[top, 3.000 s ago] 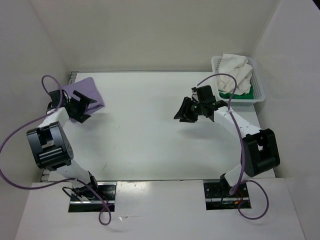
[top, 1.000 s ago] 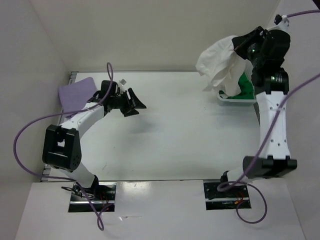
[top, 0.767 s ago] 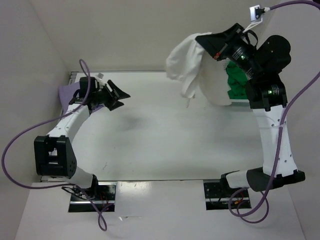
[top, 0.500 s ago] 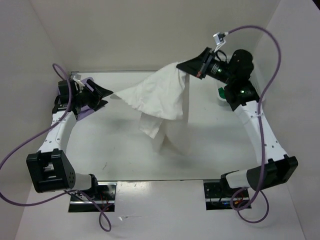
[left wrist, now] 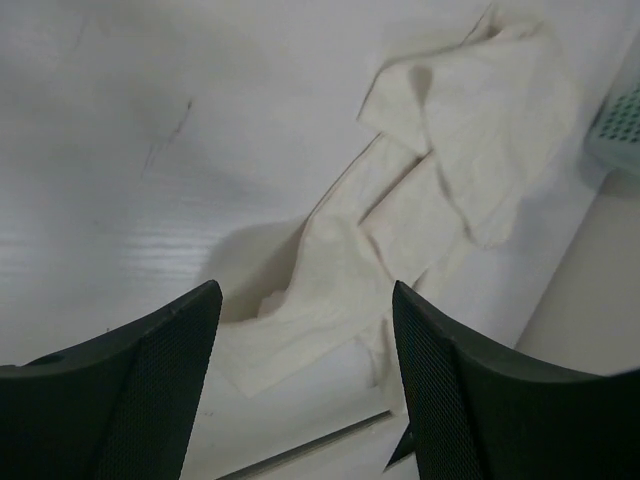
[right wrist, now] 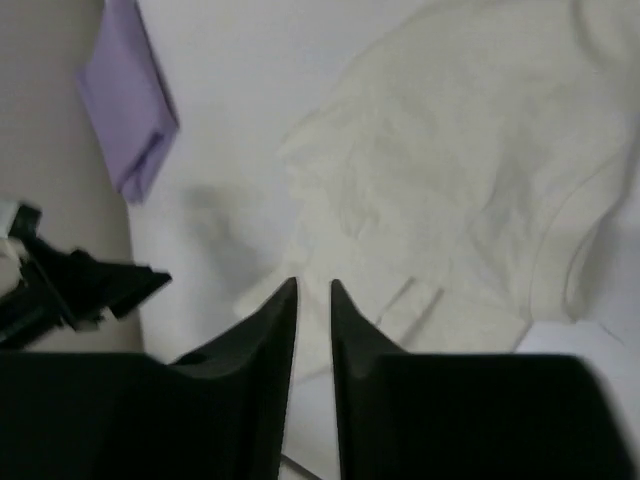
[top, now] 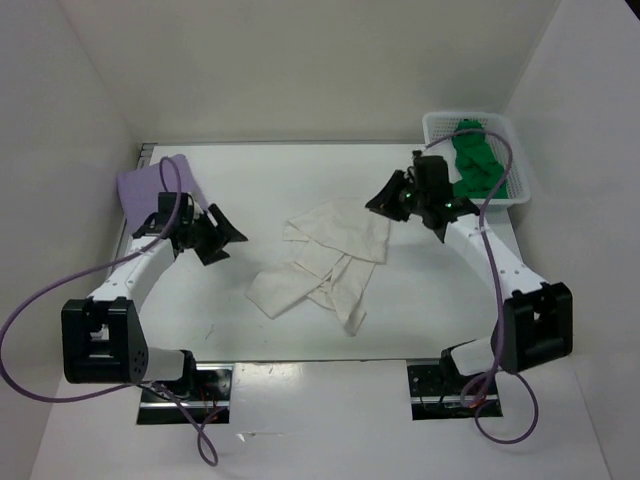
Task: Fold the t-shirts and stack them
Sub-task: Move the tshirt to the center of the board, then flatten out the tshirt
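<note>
Cream t-shirt (top: pixel 325 262) lies crumpled mid-frame on the worktop (top: pixel 430 300); left jaws spread wide, right jaws slightly parted.

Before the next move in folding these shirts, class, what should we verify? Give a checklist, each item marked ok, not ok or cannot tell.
1. Cream shirt lying on the table: ok.
2. Cream shirt spread flat for folding: not ok, crumpled.
3. Left end effector open and empty: ok.
4. Right end effector empty: ok, jaws narrowly apart.
5. Purple shirt folded at the far left corner: ok.
6. Green shirt out of the basket: not ok.
</note>
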`<state>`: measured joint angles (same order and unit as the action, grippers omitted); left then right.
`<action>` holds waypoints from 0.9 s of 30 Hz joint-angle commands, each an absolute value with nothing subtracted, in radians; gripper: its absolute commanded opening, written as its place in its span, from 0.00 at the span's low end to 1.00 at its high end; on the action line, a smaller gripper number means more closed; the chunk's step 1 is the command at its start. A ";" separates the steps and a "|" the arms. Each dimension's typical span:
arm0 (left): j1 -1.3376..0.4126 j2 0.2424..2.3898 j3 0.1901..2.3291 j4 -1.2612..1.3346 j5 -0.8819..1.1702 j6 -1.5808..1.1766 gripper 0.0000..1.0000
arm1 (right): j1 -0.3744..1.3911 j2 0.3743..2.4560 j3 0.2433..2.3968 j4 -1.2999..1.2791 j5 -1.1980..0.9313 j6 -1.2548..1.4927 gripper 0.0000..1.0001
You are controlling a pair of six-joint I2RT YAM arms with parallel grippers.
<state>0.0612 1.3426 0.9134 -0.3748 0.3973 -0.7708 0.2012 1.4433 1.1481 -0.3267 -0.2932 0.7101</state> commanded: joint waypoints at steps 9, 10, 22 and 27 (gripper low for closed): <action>-0.242 1.287 0.736 -0.451 0.229 -0.801 0.77 | 0.488 1.422 0.951 -0.399 -0.049 0.683 0.28; -0.242 1.296 0.724 -0.422 0.206 -0.816 0.77 | 0.488 1.448 0.978 -0.388 -0.063 0.661 0.32; -0.267 1.443 0.818 -0.359 0.097 -0.816 0.75 | 0.719 2.032 1.676 -0.534 0.029 0.499 0.43; -0.267 1.477 0.818 -0.368 0.097 -0.807 0.72 | 0.761 2.202 1.839 -0.592 0.072 0.456 0.43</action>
<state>-0.2611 1.4612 0.7921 -0.3729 0.1116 -0.8112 0.7441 2.1292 1.7458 -0.5209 0.0162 0.5056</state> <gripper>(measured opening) 0.721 0.427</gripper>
